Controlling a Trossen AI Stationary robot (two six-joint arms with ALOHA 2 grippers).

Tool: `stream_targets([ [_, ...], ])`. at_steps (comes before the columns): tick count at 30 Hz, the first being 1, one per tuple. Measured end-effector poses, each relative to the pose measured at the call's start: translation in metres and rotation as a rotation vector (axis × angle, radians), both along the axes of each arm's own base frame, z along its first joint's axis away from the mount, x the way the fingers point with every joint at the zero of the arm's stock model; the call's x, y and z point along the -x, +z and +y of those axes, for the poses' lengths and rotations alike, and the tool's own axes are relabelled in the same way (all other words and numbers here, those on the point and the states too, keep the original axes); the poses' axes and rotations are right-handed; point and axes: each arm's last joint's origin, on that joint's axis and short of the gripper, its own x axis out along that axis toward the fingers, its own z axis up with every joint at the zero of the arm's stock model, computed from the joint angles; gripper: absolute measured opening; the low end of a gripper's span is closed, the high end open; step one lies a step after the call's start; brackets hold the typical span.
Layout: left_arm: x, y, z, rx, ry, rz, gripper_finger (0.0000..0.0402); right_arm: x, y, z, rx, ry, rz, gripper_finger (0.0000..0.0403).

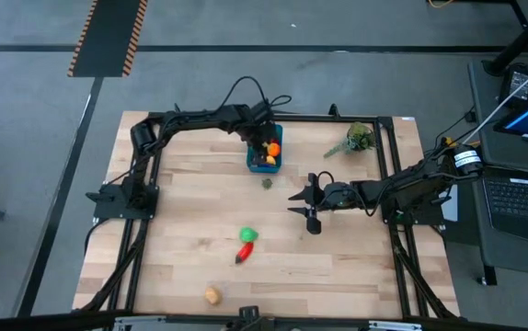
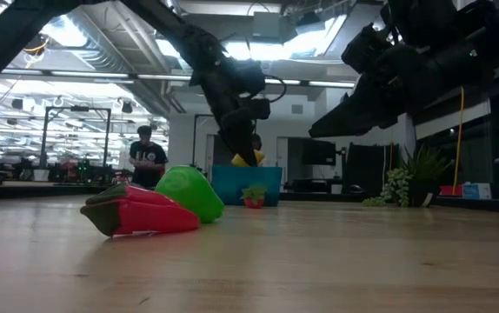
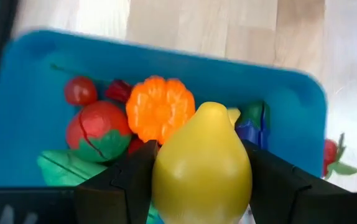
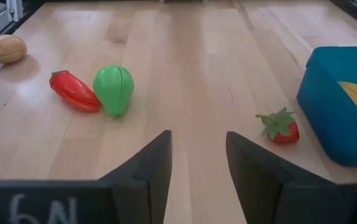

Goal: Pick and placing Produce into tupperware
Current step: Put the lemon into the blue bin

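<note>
Currently we see left gripper (image 3: 201,180) clamping yellow pear (image 3: 201,165) above teal tub (image 3: 29,99), right gripper (image 4: 197,158) parted, empty, over table (image 4: 191,74).

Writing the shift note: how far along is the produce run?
Done: the teal tub already holds an orange, a tomato and other pieces. In hand: the left tool grips a yellow pear right over the tub. Left: red pepper, green fruit, strawberry and a tan potato lie on the table. The right tool hangs open and empty above the table.
</note>
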Motion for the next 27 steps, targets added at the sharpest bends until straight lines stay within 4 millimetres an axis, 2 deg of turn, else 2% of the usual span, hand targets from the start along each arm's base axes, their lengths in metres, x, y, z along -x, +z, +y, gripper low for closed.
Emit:
stream_targets([
  [13, -0.006, -0.023, 0.001, 0.038, -0.013, 0.023, 0.0199, 0.001, -0.001, 0.0, -0.014, -0.008, 0.013, 0.0153],
  [23, -0.009, -0.025, 0.003, 0.031, -0.022, 0.003, 0.02, 0.001, -0.002, 0.0, -0.01, -0.007, 0.021, 0.0153],
  [27, -0.009, -0.025, 0.002, 0.028, -0.024, 0.005, 0.0244, 0.001, -0.002, 0.0, -0.01, -0.007, 0.021, 0.0153],
])
